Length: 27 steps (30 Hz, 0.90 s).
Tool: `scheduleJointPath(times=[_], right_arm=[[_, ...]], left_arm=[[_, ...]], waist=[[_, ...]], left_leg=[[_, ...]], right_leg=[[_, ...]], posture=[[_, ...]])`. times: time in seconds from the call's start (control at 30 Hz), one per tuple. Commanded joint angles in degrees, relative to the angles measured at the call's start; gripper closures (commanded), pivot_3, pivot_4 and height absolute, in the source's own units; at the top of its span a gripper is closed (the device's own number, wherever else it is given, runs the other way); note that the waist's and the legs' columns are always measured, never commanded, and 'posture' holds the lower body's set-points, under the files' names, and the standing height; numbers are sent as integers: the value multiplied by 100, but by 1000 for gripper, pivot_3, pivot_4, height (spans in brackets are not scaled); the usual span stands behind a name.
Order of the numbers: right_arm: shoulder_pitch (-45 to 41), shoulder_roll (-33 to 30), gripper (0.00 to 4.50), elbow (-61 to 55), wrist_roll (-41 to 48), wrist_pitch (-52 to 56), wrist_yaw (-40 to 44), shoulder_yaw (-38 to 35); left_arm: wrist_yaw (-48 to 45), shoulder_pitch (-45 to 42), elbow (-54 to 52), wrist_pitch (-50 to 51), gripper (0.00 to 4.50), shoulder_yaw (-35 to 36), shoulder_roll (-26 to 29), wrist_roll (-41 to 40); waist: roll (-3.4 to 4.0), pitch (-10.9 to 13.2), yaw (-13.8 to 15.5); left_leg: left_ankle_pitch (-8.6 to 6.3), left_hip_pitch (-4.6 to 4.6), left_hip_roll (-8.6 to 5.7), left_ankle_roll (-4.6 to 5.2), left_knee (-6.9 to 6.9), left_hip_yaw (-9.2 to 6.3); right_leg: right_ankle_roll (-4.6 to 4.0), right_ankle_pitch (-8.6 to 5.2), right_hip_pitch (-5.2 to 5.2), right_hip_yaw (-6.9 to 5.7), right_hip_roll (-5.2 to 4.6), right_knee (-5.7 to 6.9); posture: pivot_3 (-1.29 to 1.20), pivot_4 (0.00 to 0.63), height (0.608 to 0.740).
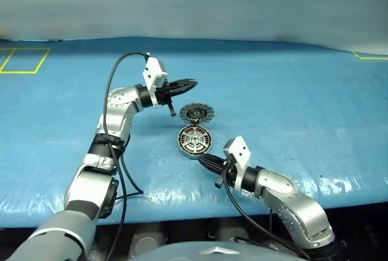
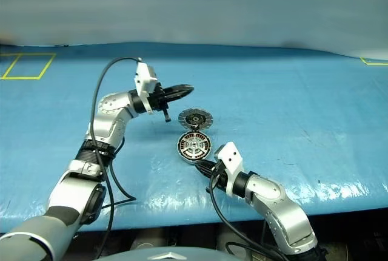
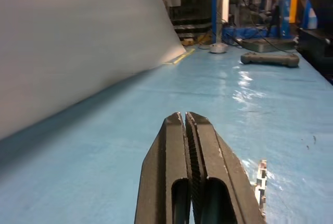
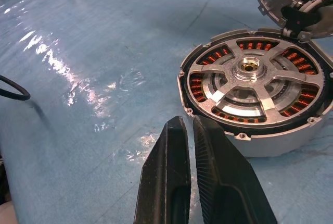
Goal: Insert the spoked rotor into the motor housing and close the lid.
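Right wrist view: rotor seated, lid up.
Right claw [image 4: 190,125] clenched, empty, near motor housing [image 4: 270,143]; left claw [image 3: 186,119] clenched, empty.

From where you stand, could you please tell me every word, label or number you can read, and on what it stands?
None: no readable text.
Housing and rotor: no markings legible.
Lid: none visible.
Blue table cover: plain yellow tape lines, no writing.
Machines in the left wrist view's background: too blurred to read.
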Motion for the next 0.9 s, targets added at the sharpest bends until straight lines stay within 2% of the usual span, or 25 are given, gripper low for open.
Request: scheduleJointPath(times=[0.03,0.27,0.57,0.9], right_arm=[[117,69,4175,-405,94,-170,-149,-153],[673,0,4175,-900,154,-219,-368,-490],[646,25,4175,-879,163,-216,-573,-646],[447,70,4175,-708,73,-205,-691,-565]], left_arm=[[-313,-161,295,-479,4467,-217,-15,357],[-762,61,101,-365,4467,-204,-56,235],[-1406,975,-1191,-346,4467,-1022,340,674],[-1090,1319,-1143,-410,4467,-1221,379,1036]], waist=[[-2,1,-12],[-3,0,10],[-3,0,6],[-2,0,30]], left_leg=[[0,1,3,0,-1,1],[0,0,4,-1,3,-2],[1,3,9,-1,8,-1],[-1,-2,12,6,11,-5]], right_leg=[[0,0,-1,1,3,1],[-7,-6,2,2,-3,1],[-7,-5,0,7,-4,5],[-7,-5,-1,8,-10,5]], posture=[[0,150,740],[0,150,740],[0,150,740],[0,150,740]])
